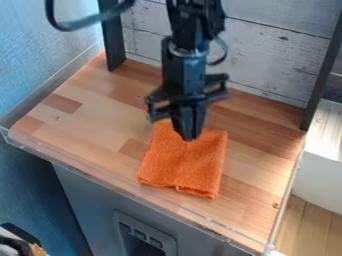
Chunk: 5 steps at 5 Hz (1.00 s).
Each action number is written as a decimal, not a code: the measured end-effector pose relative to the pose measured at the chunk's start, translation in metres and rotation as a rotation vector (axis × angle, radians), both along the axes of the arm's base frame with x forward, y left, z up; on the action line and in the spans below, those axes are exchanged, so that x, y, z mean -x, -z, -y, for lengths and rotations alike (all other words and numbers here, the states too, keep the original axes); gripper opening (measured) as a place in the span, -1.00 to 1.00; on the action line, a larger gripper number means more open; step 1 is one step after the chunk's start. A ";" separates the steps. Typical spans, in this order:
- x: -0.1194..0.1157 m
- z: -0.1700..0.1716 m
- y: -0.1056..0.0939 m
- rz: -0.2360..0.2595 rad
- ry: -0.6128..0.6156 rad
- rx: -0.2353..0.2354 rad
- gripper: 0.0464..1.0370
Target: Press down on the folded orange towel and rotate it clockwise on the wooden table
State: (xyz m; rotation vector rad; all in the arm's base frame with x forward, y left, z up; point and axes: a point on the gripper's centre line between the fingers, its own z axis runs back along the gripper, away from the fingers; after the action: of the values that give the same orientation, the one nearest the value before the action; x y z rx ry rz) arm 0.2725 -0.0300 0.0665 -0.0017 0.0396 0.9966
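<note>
The black gripper (189,134) hangs pointing down in the middle of the view, over the back part of a folded orange cloth (183,166). Its two fingers stand together, and no object shows between them. The cloth lies flat on the wooden tabletop (100,127), roughly square, with its folded layers showing along the front edge. The gripper hides part of the cloth's back edge. Whether the fingertips touch the cloth I cannot tell.
A clear raised rim (113,174) runs along the table's front edge. Black posts (113,37) stand at the back left and right, with a whitewashed plank wall (274,55) behind. A dark cable (83,24) loops at the upper left.
</note>
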 end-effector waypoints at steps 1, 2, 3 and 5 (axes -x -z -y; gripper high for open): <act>0.000 0.004 0.015 0.005 0.007 0.018 -0.97; -0.002 0.005 0.028 0.020 0.017 0.027 -0.97; -0.004 0.004 0.035 0.045 0.019 0.028 -0.97; -0.004 0.000 0.042 0.077 0.016 0.011 -0.97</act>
State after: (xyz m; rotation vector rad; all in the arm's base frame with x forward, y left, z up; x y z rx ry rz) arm 0.2762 -0.0296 0.0247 -0.0492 -0.0254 0.9793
